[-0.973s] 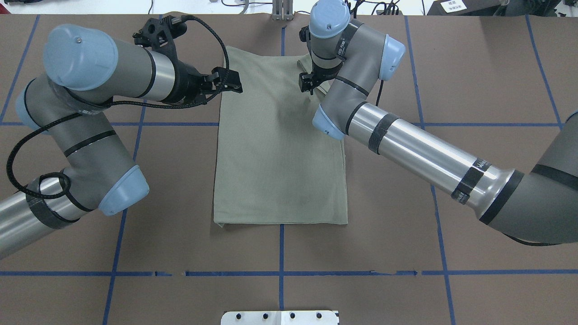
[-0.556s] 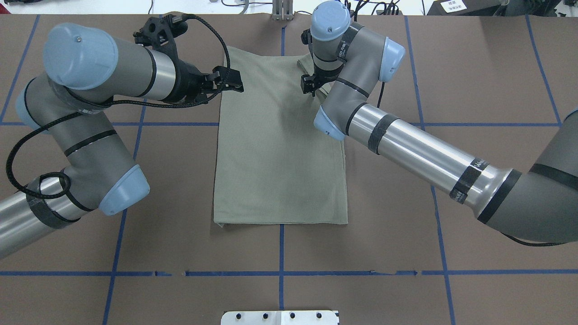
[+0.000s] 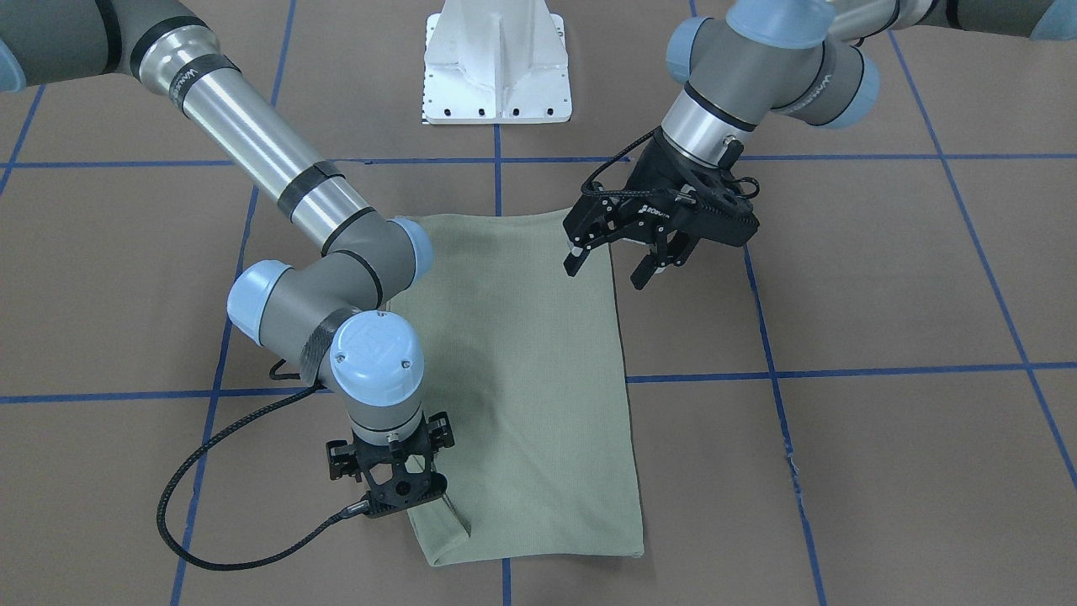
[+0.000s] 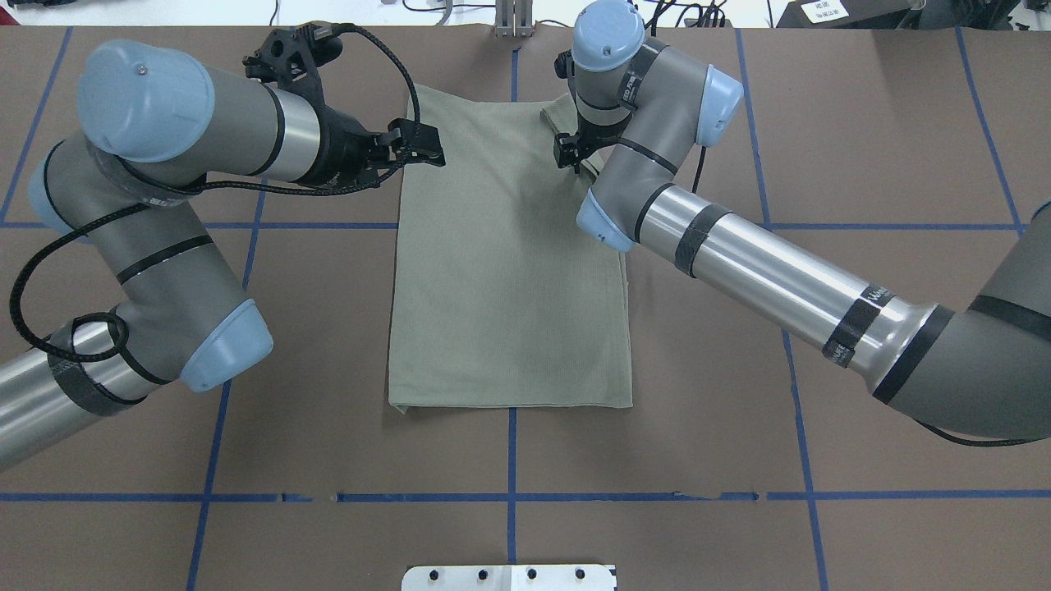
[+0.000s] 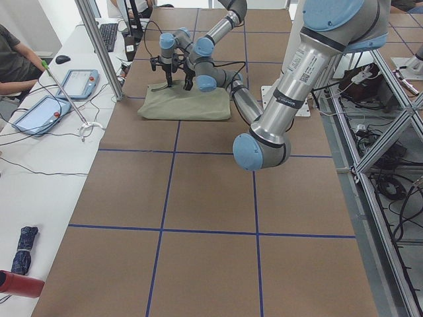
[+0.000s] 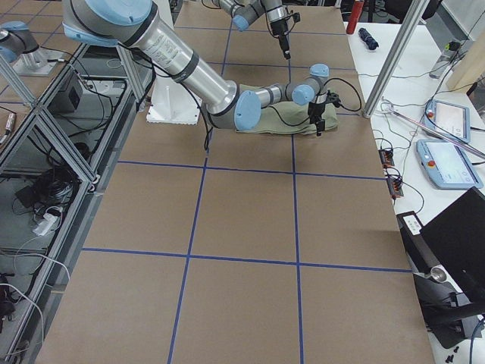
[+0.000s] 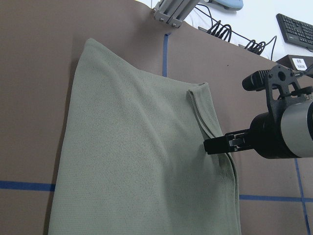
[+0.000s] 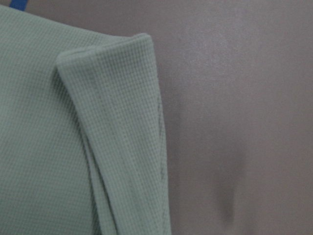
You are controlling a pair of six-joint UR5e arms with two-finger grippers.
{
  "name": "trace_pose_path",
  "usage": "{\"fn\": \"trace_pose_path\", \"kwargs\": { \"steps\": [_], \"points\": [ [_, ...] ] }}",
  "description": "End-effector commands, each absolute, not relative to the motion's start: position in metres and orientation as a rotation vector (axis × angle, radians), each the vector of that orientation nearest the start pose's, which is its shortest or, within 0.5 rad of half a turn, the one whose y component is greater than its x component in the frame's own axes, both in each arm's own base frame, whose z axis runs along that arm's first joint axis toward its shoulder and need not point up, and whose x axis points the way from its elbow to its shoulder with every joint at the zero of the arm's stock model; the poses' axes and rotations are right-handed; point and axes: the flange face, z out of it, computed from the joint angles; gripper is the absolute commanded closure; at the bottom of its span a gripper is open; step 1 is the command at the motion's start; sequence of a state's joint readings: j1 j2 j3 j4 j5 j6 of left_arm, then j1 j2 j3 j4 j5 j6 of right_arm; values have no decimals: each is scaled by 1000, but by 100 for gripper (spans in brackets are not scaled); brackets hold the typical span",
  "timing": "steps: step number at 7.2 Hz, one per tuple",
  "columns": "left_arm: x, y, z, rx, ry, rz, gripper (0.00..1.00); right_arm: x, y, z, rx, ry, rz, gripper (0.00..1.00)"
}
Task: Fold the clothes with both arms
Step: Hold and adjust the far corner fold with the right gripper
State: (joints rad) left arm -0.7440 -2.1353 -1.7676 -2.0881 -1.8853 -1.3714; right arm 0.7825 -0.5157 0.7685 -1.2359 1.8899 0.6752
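As the shirt (image 4: 509, 271) lay folded mid-table, the left gripper (image 3: 607, 269) was held open, empty, at its edge; the right gripper (image 4: 571, 160) was open too. Pinching all layers at both far corners was advised.

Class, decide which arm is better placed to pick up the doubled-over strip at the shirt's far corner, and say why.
Right. Its end effector is directly at the strip on the shirt. The left end effector, open, hovers at the opposite edge.
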Motion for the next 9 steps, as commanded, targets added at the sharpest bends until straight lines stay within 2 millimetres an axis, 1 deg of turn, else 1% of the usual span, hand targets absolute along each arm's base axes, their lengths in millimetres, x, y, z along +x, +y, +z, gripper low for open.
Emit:
{"fn": "trace_pose_path", "kwargs": {
  "steps": [1,2,3,4,5,6,7,8,9],
  "points": [
    [394,-502,181,338,1257,-264,0,-540,-705,312,223,-607,-195,0],
    [394,-502,181,339,1257,-263,0,-528,-713,316,225,-604,-191,0],
    [395,-503,183,339,1253,-261,0,-514,-721,324,224,-599,-185,0],
    [395,-503,182,340,1255,-261,0,-501,-725,346,208,-584,-172,0],
    [395,-503,183,339,1253,-261,0,-496,-727,349,206,-584,-168,0],
    [394,-503,183,342,1253,-260,0,-493,-729,336,211,-608,-168,0],
    [395,-503,184,339,1250,-259,0,-484,-733,319,222,-643,-166,0],
    [395,-504,186,340,1247,-260,0,-491,-734,292,244,-661,-174,0],
    [395,-505,188,337,1243,-261,0,-509,-735,271,252,-656,-185,0]
  ]
}}
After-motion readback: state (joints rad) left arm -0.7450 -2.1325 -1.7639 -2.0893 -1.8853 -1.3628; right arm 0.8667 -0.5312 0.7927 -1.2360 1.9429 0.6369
